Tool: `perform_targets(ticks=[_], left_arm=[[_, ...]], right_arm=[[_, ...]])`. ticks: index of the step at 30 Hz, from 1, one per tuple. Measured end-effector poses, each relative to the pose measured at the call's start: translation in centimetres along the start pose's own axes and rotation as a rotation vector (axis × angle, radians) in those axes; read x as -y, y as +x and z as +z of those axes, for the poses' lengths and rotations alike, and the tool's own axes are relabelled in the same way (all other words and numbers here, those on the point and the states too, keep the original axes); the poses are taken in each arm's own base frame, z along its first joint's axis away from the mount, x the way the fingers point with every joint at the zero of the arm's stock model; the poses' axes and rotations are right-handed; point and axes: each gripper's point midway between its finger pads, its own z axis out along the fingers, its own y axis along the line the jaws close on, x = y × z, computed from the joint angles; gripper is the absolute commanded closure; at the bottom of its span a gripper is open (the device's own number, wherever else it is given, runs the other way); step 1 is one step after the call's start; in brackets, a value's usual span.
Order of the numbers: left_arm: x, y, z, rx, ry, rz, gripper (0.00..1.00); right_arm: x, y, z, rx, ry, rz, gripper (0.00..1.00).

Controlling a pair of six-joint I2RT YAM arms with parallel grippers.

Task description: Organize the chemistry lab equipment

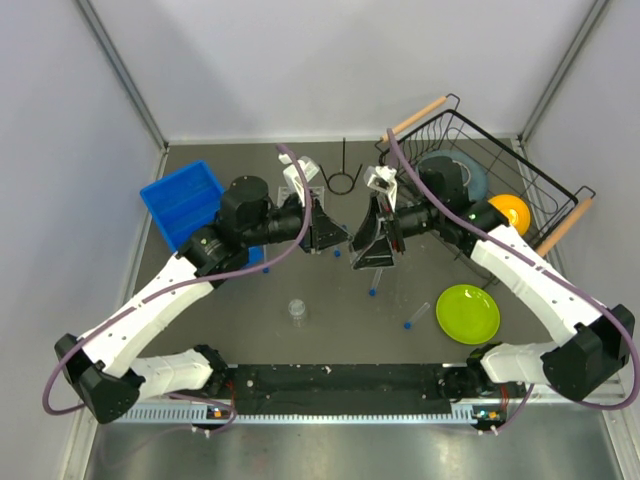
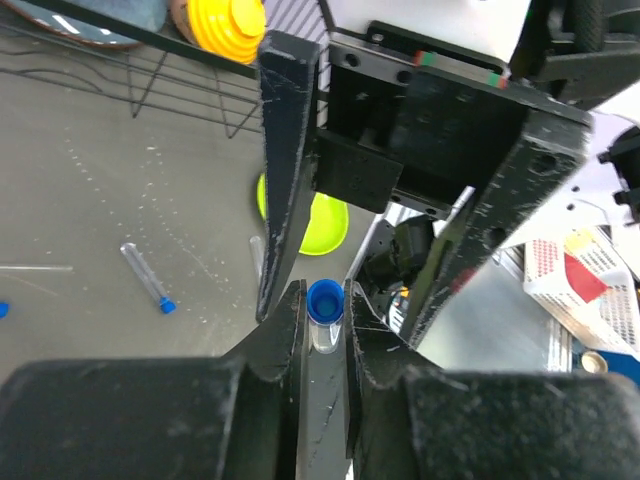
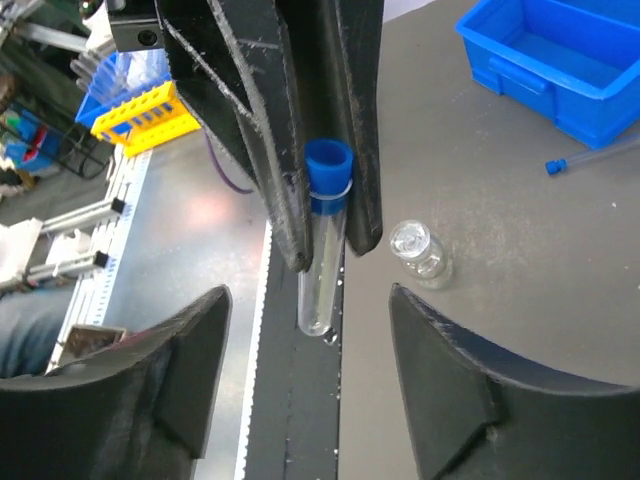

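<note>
Handover step, as I read it. My left hand [image 2: 324,300] is clamped shut on the clear finger-long tube w/ a blue cap [image 3: 322,268], gripping just under the cap. The glass body hangs free below, roughly upright. My right hand [image 3: 308,294] is spread wide and holds nothing. Its fingers [image 2: 283,180] stand on either side of the left tips, so the tube looks to sit in the gap, no contact yet. All this is in the air over mid-bench, somewhat toward the far edge.

To do it well:
- Close the right on the bare glass below the left's grip, not on the cap, so the two hands don't pinch each other.
- Stay centred. From the right wrist cam the tube reads close to the gap's middle. An off-centre close would prob. shove it sideways and twist it in the left's grip.
- Squeeze slow. Round slick glass is apt to roll or pop out.
- Left lets go only once the right has it firm, then backs straight away.
- Keep it vertical, since a tilted tube will be harder to drop into a rack slot later.

The small clear cup [image 3: 419,252] stands on the bench [image 3: 520,250] well away from the drop line, so a slip is unlikely to knock it over.
</note>
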Motion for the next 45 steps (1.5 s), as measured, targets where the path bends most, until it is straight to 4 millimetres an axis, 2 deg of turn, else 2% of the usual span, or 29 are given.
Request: perform_targets(ticks=[3,4,7,10,13,18,23,26,30,36,39,45], left_arm=[[-1.3,-0.5,-0.3,0.024,-0.063,0.005,0.96],[-2.1,-0.8,-0.6,0.039,-0.096,0.009,0.96],[-5.2,-2.5,-2.1,0.115,-0.233,0.029,0.96],[-9.2,-4.4,-3.9,0.194,-0.389,0.057,0.95],[-14.1,-5.9,-5.2,0.252,-0.565,0.093,0.95],[-23.0,-6.7,-5.0,0.259,-0.786,0.130,0.95],[-31.9,-4.7,-4.0,0.166,-0.951,0.126,0.95],[-35.8,-4.2,-3.5,0.131,-1.007,0.127,0.94],[-38.8,-5.5,-2.9,0.141,-1.034,0.141,0.95],[-41.6,-7.7,-1.9,0.182,-1.042,0.157,0.94],[-42.7,-7.5,-1.3,0.179,-1.041,0.153,0.94],[-44.2,-5.7,-0.5,0.142,-1.042,0.132,0.94]], right_arm=[[0.6,0.4,-0.3,-0.010,0.024,-0.026,0.13],[1.0,0.6,-0.5,-0.014,0.037,-0.044,0.11],[3.0,1.2,-1.6,-0.028,0.125,-0.086,0.10],[5.8,2.4,-3.1,-0.059,0.259,-0.145,0.08],[7.9,5.3,-4.0,-0.116,0.345,-0.164,0.07],[9.7,9.4,-5.1,-0.164,0.401,-0.128,0.06],[10.7,10.9,-5.4,-0.169,0.416,-0.133,0.06],[10.9,10.9,-5.4,-0.168,0.417,-0.151,0.06],[11.0,10.6,-5.4,-0.162,0.418,-0.173,0.06],[11.5,10.8,-5.4,-0.161,0.414,-0.159,0.06],[11.7,11.1,-5.3,-0.165,0.411,-0.149,0.06],[12.0,11.4,-5.2,-0.173,0.403,-0.149,0.05]])
